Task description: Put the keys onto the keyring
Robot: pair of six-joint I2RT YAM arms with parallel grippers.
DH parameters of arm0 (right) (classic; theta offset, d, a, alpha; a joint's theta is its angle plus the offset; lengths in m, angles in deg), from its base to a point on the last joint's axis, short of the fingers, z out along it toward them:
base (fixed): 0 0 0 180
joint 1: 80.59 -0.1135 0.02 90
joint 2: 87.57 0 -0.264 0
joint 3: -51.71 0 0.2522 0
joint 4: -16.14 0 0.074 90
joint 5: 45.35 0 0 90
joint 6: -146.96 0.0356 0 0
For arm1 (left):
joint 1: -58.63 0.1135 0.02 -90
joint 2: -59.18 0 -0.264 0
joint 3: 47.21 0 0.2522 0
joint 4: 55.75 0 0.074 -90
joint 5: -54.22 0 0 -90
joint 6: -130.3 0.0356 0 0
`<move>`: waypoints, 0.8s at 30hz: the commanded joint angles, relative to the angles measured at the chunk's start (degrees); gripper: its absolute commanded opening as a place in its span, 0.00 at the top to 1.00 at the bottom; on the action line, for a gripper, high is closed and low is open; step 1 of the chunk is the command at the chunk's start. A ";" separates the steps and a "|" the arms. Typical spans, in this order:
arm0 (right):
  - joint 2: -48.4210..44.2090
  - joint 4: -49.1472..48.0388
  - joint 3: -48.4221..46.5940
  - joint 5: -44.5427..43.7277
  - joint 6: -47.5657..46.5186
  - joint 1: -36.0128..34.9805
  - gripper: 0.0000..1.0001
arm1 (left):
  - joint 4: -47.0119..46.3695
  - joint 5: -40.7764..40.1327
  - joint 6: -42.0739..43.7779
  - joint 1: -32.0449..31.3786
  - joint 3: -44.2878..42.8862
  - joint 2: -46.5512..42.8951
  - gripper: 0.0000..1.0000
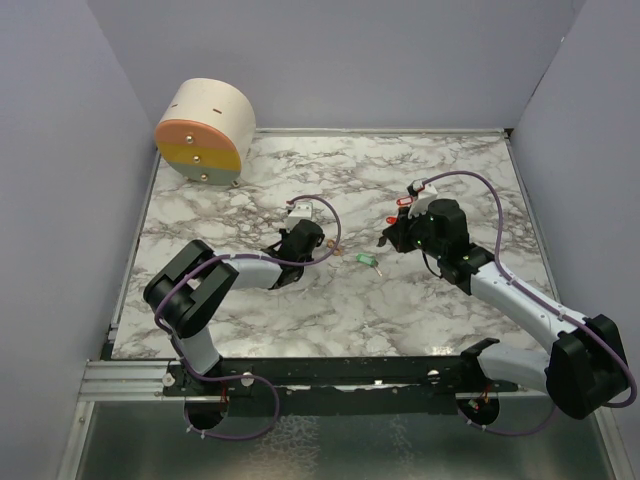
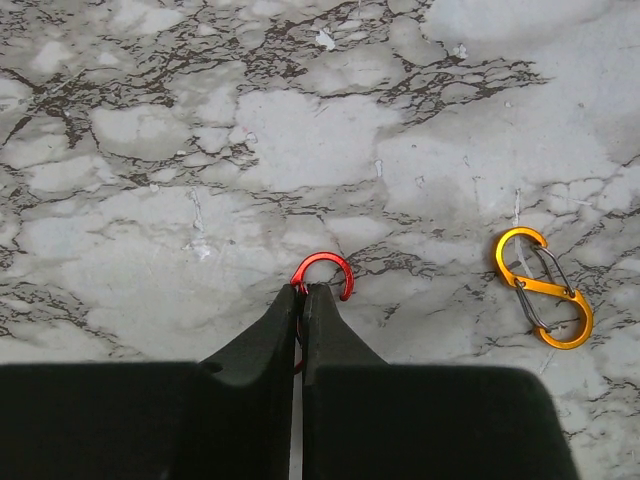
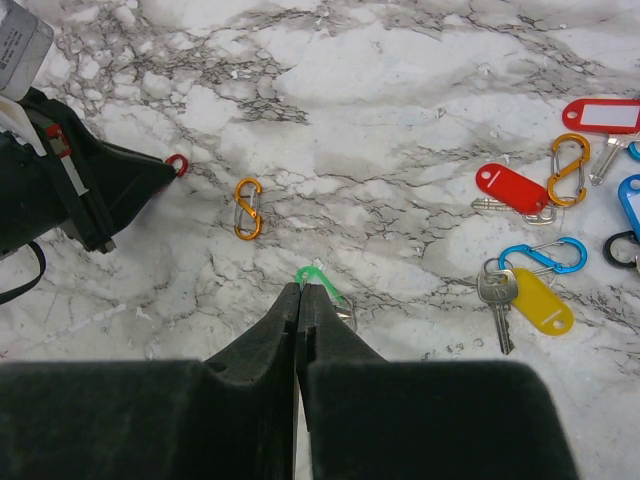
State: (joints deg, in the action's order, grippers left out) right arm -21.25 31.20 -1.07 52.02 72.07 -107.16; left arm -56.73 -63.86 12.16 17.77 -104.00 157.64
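Observation:
My left gripper (image 2: 302, 288) is shut on a red clip-style keyring (image 2: 324, 268); its curved hook sticks out past the fingertips, just above the marble. In the top view the left gripper (image 1: 326, 248) faces the right gripper (image 1: 384, 240) at mid-table. My right gripper (image 3: 300, 288) is shut and empty above the green-tagged key (image 3: 318, 277), whose tag end shows past the tips and whose ring (image 3: 346, 311) lies to the right. The green key also shows in the top view (image 1: 368, 261). More keys lie to the right: a red-tagged one (image 3: 512, 188) and a yellow-tagged one (image 3: 540, 300).
An orange S-clip (image 2: 543, 287) lies on the marble right of the left gripper, also in the right wrist view (image 3: 248, 208). Another orange clip (image 3: 570, 168), a blue clip (image 3: 545, 257) and a labelled red tag (image 3: 605, 115) lie among the keys. A round box (image 1: 205, 130) stands far left.

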 commanded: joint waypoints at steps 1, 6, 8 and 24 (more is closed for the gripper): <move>-0.68 -0.05 0.34 0.37 -0.79 -0.28 0.99 | 4.72 4.03 0.71 0.39 0.94 2.43 1.00; -0.60 -0.16 0.36 0.68 -0.97 -0.33 0.99 | 4.96 4.58 0.89 0.39 0.50 2.18 1.00; -0.37 -0.23 0.32 1.15 -1.08 -0.33 0.99 | 5.19 4.73 1.03 0.34 0.20 1.95 1.00; 0.59 -1.74 0.36 5.04 -2.59 -1.56 0.99 | 9.54 13.46 3.47 -5.79 -9.52 -6.70 1.00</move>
State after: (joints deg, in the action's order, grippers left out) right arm -21.14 31.16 -1.07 54.86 70.59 -107.68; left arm -49.34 -53.61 14.32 14.95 -109.11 153.64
